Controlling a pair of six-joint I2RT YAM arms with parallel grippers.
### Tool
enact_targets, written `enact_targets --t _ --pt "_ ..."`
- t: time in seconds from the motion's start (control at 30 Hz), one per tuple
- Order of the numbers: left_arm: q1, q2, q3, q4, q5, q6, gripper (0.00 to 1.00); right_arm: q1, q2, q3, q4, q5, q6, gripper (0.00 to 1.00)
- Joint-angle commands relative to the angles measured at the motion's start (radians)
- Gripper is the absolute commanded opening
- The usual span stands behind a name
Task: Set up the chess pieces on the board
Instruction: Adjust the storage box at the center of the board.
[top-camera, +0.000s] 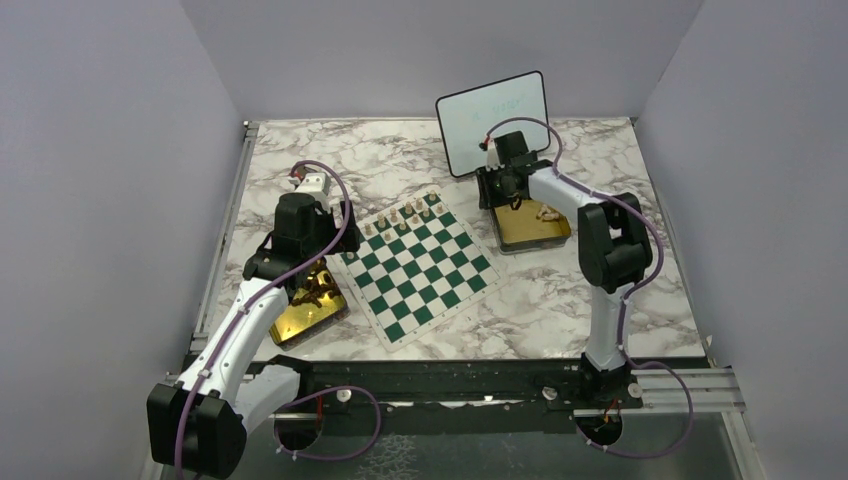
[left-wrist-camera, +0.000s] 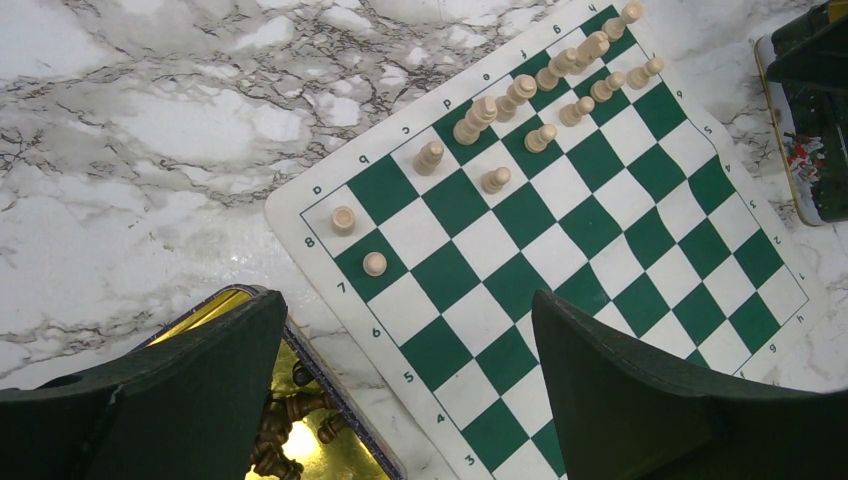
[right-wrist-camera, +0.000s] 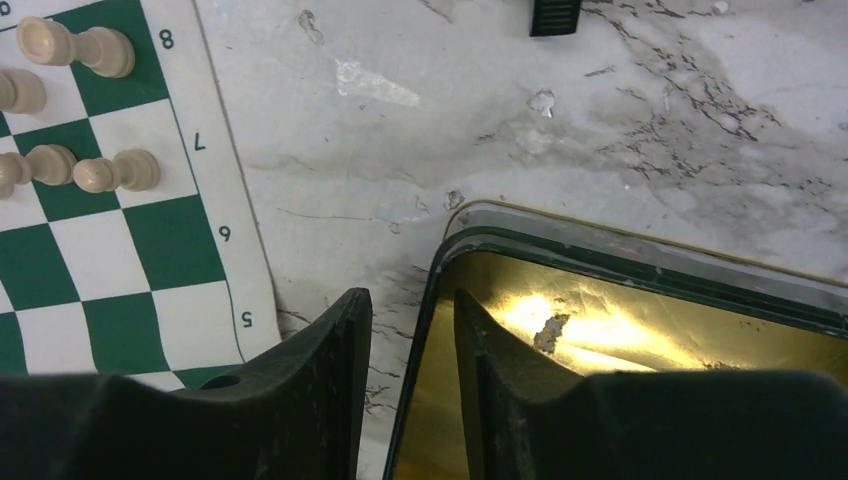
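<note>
— What lies around you?

— Plain grey walls and a marbled table. In the middle of it the board lies flat, turned a little askew. The pale chess pieces stand upright in two lines on the ranks marked 8 and 7, at the board's 11 to 12 o'clock edge in the top view.

— And your hands?

— My left gripper hangs released, fingers spread wide with nothing between them, over the board's 9 o'clock corner. Just beside that corner sits a gold tin with dark chessmen heaped inside.

— The right one?

— My right gripper is at the board's 2 o'clock, over the far left corner of a second gold tin. The fingers stand narrowly apart, with the tin's rim showing in the gap. I cannot tell whether they pinch that rim or merely hover above it.

— Anything beyond?

— A small whiteboard stands propped at 12 o'clock from that tin.
</note>
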Motion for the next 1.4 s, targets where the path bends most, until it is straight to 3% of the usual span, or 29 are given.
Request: enact_targets --t 0.0,0.97,1.37 --pt "-0.005 -0.016 0.023 0.005 -0.007 0.009 0.93 0.041 0.011 0.036 0.032 -0.008 -0.089 0.38" --pt "-0.005 -0.002 0.024 0.006 -0.005 0.012 0.93 0.125 0.019 0.032 0.110 -0.115 -0.417 0.30" --pt "-0.005 -0.007 0.022 0.006 -0.003 0.013 0.94 0.134 0.001 0.039 0.128 -0.082 -0.383 0.33"
